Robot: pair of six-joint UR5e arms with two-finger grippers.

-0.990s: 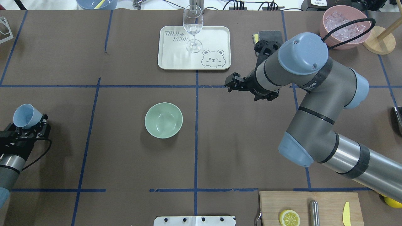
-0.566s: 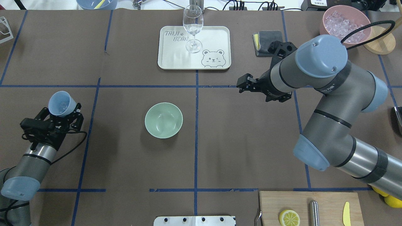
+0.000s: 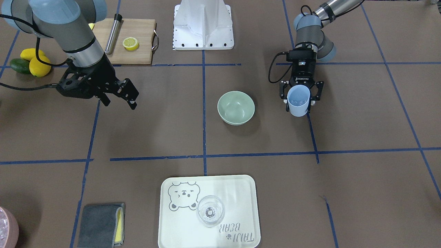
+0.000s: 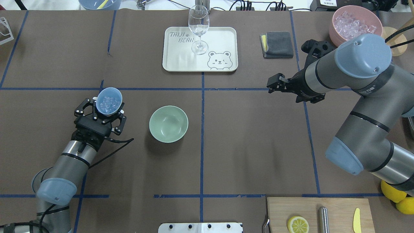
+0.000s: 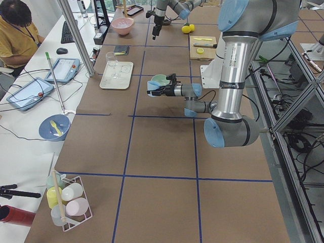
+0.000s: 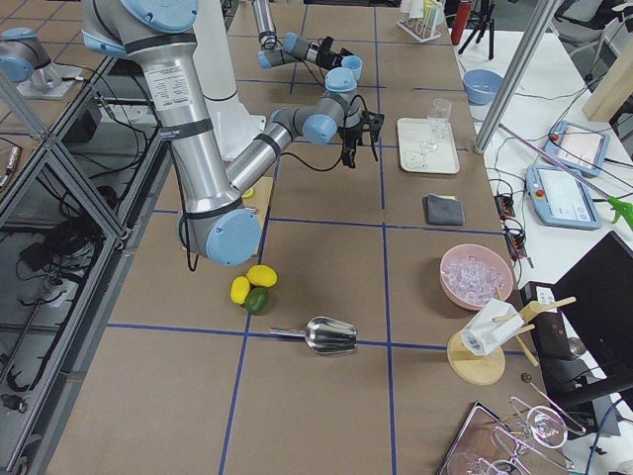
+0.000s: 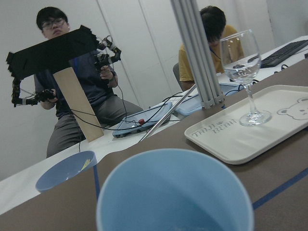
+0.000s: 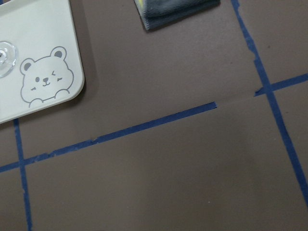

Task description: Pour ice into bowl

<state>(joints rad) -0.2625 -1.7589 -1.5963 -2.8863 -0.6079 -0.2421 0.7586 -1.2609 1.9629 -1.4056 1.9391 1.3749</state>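
My left gripper (image 4: pixel 106 112) is shut on a light blue cup (image 4: pixel 109 101) and holds it about upright above the table, just left of the bowl. The ice (image 4: pixel 109 103) lies inside the cup as several clear cubes. The sage-green bowl (image 4: pixel 168 124) stands empty near the table's middle. In the front-facing view the cup (image 3: pixel 298 100) is right of the bowl (image 3: pixel 236 107). The left wrist view shows the cup's rim (image 7: pixel 175 192). My right gripper (image 4: pixel 275 84) is open and empty, in the air well right of the bowl; it also shows in the front-facing view (image 3: pixel 120 100).
A white tray (image 4: pixel 181 61) with a wine glass (image 4: pixel 198 29) is at the back centre. A grey cloth (image 4: pixel 277 44) and a pink bowl of ice (image 4: pixel 354 22) are at the back right. A cutting board (image 4: pixel 318 210) with a lemon slice and lemons (image 4: pixel 396 195) are at the front right.
My left arm has carried the cup right and forward, from the table's left edge to just beside the bowl. My right arm has drawn back to the right.
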